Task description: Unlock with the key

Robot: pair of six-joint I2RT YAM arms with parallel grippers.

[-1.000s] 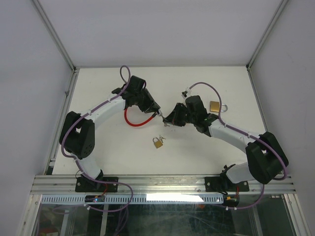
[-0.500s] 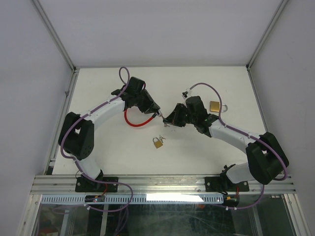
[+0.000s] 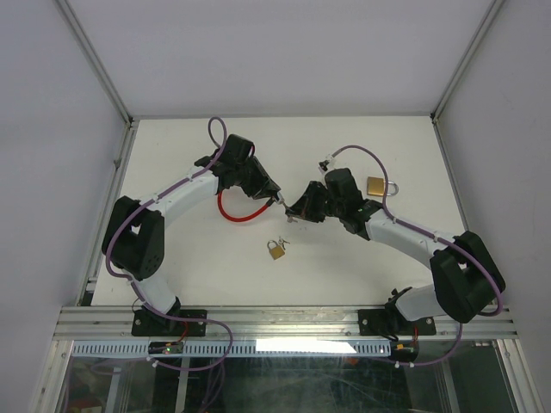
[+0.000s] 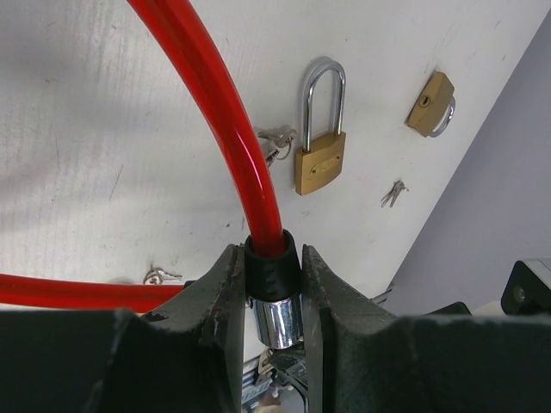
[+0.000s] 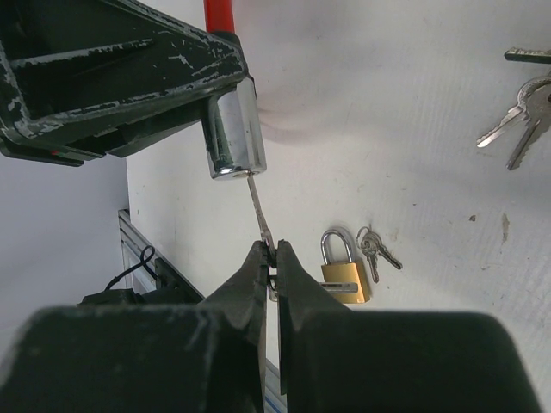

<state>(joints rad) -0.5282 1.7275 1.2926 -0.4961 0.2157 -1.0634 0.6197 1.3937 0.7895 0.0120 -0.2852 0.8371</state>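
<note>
Right wrist: right gripper [image 5: 272, 252] pinching key [image 5: 258, 202], tip in cable lock [image 5: 231, 129] cylinder; left gripper [image 4: 269, 263] clamping cable lock.

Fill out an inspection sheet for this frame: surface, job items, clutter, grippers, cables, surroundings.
Surface: white table, lightly scuffed.
Job's things: red cable lock; key tip meeting its chrome cylinder.
Clutter: small brass padlock, larger brass padlock, loose keys.
Grippers: left gripper shut on red cable lock's collar; right gripper shut on key.
Cables: purple cables along both arms.
Surroundings: white walls, aluminium rail.
</note>
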